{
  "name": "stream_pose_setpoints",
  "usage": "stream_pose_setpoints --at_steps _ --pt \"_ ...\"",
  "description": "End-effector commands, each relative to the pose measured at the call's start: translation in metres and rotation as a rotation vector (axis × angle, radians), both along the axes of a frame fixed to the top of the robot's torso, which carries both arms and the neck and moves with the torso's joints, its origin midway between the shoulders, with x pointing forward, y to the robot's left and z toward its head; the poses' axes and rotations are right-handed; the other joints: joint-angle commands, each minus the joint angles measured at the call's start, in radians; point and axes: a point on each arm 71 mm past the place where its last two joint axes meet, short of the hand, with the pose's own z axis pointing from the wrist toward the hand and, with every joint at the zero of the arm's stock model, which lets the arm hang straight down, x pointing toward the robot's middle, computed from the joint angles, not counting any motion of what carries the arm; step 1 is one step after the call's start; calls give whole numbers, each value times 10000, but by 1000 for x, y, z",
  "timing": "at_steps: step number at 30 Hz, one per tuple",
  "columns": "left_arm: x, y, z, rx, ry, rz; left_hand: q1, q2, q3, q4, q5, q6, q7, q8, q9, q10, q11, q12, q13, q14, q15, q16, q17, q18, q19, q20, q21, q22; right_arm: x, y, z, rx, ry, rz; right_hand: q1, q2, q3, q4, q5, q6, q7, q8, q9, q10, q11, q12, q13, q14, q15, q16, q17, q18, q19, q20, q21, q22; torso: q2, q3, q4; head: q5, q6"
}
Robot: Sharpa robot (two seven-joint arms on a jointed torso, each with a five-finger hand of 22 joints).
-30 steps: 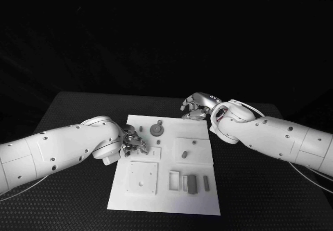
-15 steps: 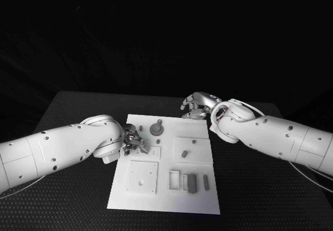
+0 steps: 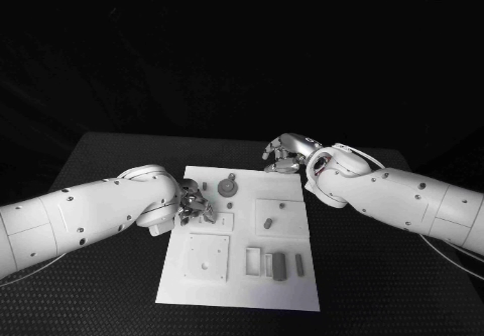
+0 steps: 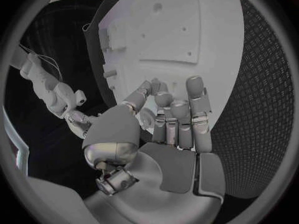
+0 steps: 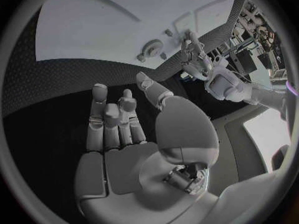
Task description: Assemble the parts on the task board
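The white task board (image 3: 242, 280) lies in the middle of the table. On its far part sit a grey gear (image 3: 228, 187) and small pegs (image 3: 230, 206); a further peg (image 3: 268, 224) stands in a square plate, and narrow blocks (image 3: 278, 266) rest near the front. My left hand (image 3: 194, 206) hovers low over the board's left edge beside the gear. Its fingers (image 4: 177, 114) are curled with the thumb meeting them, and whether a part sits between them is hidden. My right hand (image 3: 285, 155) hangs past the board's far right corner, fingers (image 5: 102, 114) loosely bent and holding nothing.
Black textured table (image 3: 111, 168) surrounds the board on all sides. A square plate with a hole (image 3: 207, 257) occupies the board's near left. My two white forearms flank the board, the left (image 3: 81, 217) low over the table, the right (image 3: 393, 196) raised.
My left hand has stayed still over the board's left edge. The right hand and the parts have stayed put.
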Motion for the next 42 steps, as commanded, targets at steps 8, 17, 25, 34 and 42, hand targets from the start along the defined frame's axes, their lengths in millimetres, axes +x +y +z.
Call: stream_pose_setpoints --at_steps 8,17,25,34,42 --pt "-1 -1 -5 331 269 -61 410 397 119 -13 74 128 91 809 1653 19 -38 50 -21 132 -189 51 -19 -21 66 -48 52 206 0 1 0 -49 29 117 -2 1 -41 -18 -1 1 50 -4 -13 -92 -8 -36 -14 -8 -58 -65 -11 149 -50 12 -44 159 -8 -2 10 -15 -19" --pt "-1 -4 -6 275 328 -92 409 399 123 -13 75 126 91 812 1655 20 -38 50 -22 133 -190 51 -20 -21 67 -49 53 206 -1 1 0 -48 31 129 -2 1 -40 -18 -1 1 51 -4 -13 -93 -8 -36 -15 -9 -58 -65 -11 149 -50 13 -45 159 -4 -3 8 -16 -25" --pt "-2 -7 -6 241 456 -150 409 399 123 -13 75 126 91 812 1655 20 -38 50 -22 133 -190 51 -20 -21 67 -49 53 206 -1 1 0 -49 34 137 -2 1 -40 -18 -1 1 51 -4 -13 -93 -8 -36 -15 -9 -58 -65 -11 149 -50 13 -45 159 -6 -5 11 0 -39" --pt "-3 -7 -7 262 580 -173 -10 111 419 69 2826 455 -51 1214 1901 351 -160 141 -63 356 -246 189 4 -101 306 24 213 210 -1 2 0 -53 47 144 1 1 -38 -20 -1 1 50 -4 -13 -93 -8 -36 -16 -9 -58 -66 -11 149 -51 12 -45 159 -6 -6 11 22 -53" --pt "-2 -4 -7 304 609 -131 -25 131 497 30 2868 442 -62 1261 1922 376 -172 133 -88 377 -259 186 -8 -101 320 25 228 207 -1 2 0 -48 48 140 5 2 -36 -21 -1 1 50 -4 -13 -94 -8 -35 -17 -10 -58 -66 -12 149 -52 12 -47 159 -6 -11 14 24 -73"
